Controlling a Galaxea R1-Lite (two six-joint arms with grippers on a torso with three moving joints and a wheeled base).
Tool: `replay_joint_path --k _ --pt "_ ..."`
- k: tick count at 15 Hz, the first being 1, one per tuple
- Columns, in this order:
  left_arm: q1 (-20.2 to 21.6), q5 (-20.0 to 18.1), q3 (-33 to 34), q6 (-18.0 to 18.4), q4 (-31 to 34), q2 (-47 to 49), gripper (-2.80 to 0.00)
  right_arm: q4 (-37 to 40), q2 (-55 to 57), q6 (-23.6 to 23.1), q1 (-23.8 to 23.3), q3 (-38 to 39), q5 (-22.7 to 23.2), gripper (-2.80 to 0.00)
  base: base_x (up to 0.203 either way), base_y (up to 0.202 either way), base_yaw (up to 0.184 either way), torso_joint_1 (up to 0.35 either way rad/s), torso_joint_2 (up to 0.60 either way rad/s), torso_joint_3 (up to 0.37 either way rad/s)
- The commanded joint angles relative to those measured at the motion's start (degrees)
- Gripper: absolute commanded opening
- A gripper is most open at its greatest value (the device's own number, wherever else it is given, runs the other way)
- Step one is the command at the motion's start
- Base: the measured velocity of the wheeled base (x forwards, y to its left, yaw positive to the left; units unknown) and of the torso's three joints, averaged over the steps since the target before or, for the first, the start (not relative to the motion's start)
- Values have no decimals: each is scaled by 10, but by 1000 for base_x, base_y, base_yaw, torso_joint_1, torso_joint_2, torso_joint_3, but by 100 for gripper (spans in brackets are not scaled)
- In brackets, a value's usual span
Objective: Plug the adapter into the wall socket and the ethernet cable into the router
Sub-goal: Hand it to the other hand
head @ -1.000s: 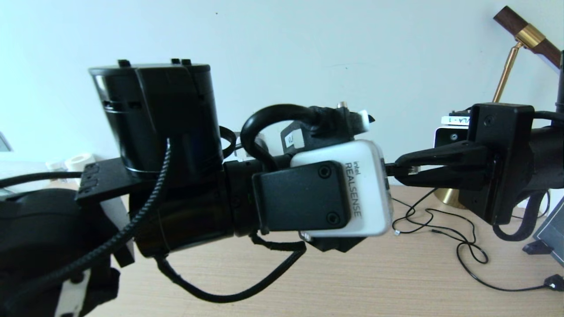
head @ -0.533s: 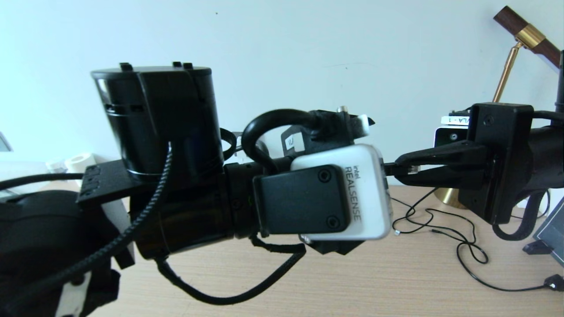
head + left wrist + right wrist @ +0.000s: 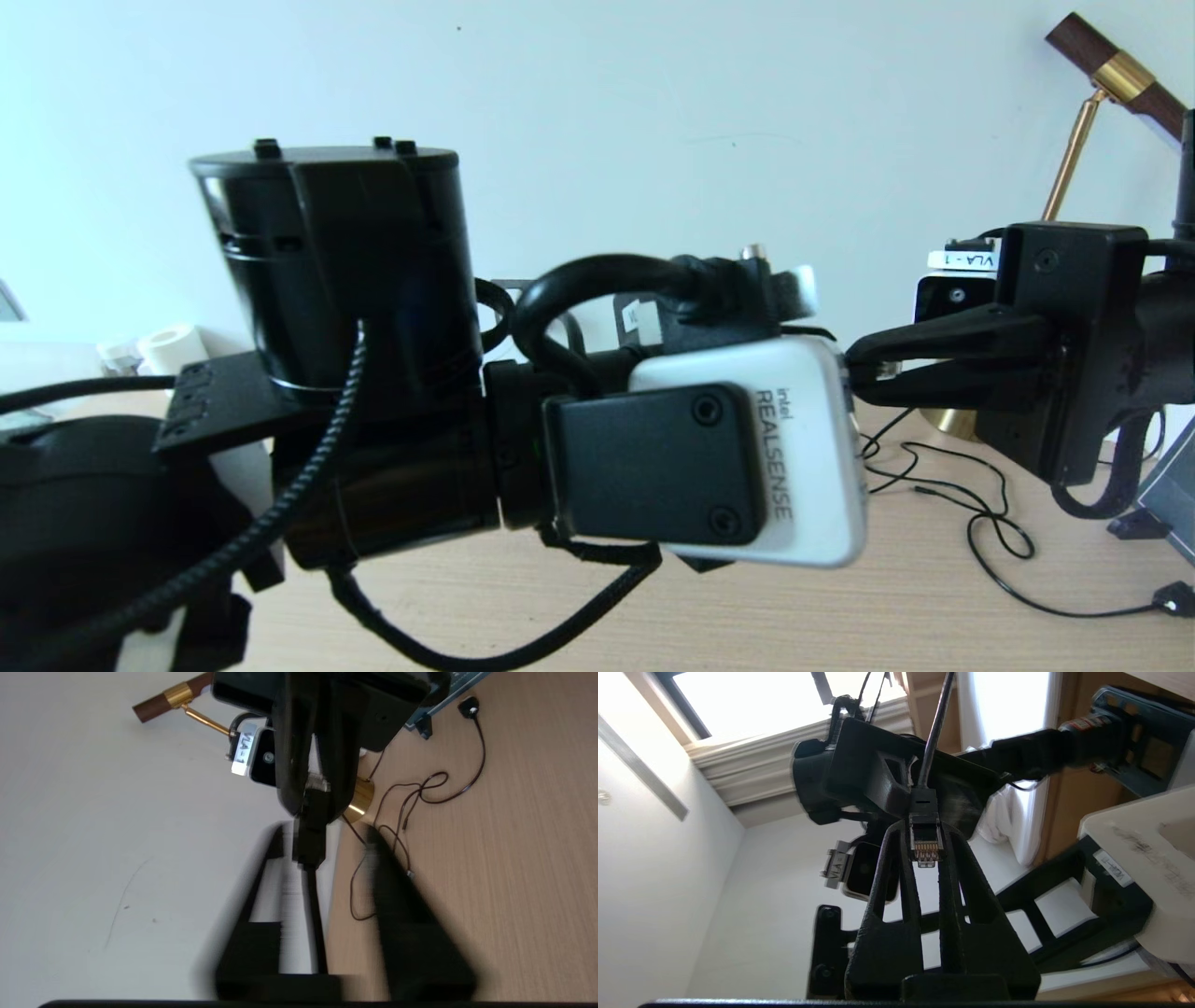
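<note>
The ethernet cable's plug (image 3: 926, 842), black with a clear tip and gold contacts, is pinched between the fingertips of my right gripper (image 3: 926, 835), held in the air above the table. In the head view the right gripper (image 3: 857, 370) reaches in from the right, its tips just behind my left wrist camera (image 3: 747, 457). My left gripper (image 3: 324, 835) is open, its fingers (image 3: 378, 858) on either side of the black cable (image 3: 314, 914) just below the plug, not touching it. The adapter, wall socket and router are out of view.
A brass lamp base (image 3: 943, 420) and its stem (image 3: 1074, 140) stand at the back right of the wooden table (image 3: 840, 607). Thin black cables (image 3: 990, 532) with a small USB-type end (image 3: 1172, 597) lie there. A dark stand (image 3: 1162, 495) sits at the right edge.
My left wrist has moved right and a little down, closing on the right gripper's tips. The right gripper has shifted slightly right, still holding the plug.
</note>
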Motion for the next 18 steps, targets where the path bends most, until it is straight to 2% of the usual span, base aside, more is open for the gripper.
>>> replay_joint_path --k 1,9,10,11,13,15,16,17,18 --pt "-7 -1 -2 3 -5 1 -280 0 5 5 1 0 4 -280 0 0 0 0 0 0" --pt "-12 -1 3 1 -15 1 -280 -1 10 1 1 0 4 -280 0 0 0 0 0 0" --pt "-13 -1 5 0 -15 0 -280 0 8 2 0 0 4 -49 0 0 0 0 0 0" --pt "-13 0 9 0 -15 -1 -280 0 9 2 0 0 3 0 0 0 0 0 0 0" --pt "-11 0 29 -7 -15 -10 -280 -1 5 -3 -1 5 3 0 0 0 0 0 0 0" --pt "-8 11 58 -57 -14 -31 -280 0 -8 -24 -3 13 -2 0 0 0 0 0 0 0" --pt "-4 23 63 -92 -13 -38 -280 0 -17 -43 -4 21 -13 0 0 0 0 0 0 0" --pt "0 36 68 -146 -13 -46 -280 0 -35 -65 -6 34 -45 0 0 0 0 0 0 0" --pt "2 52 73 -215 -11 -56 -280 0 -58 -92 -6 48 -93 0 0 0 0 0 0 0"
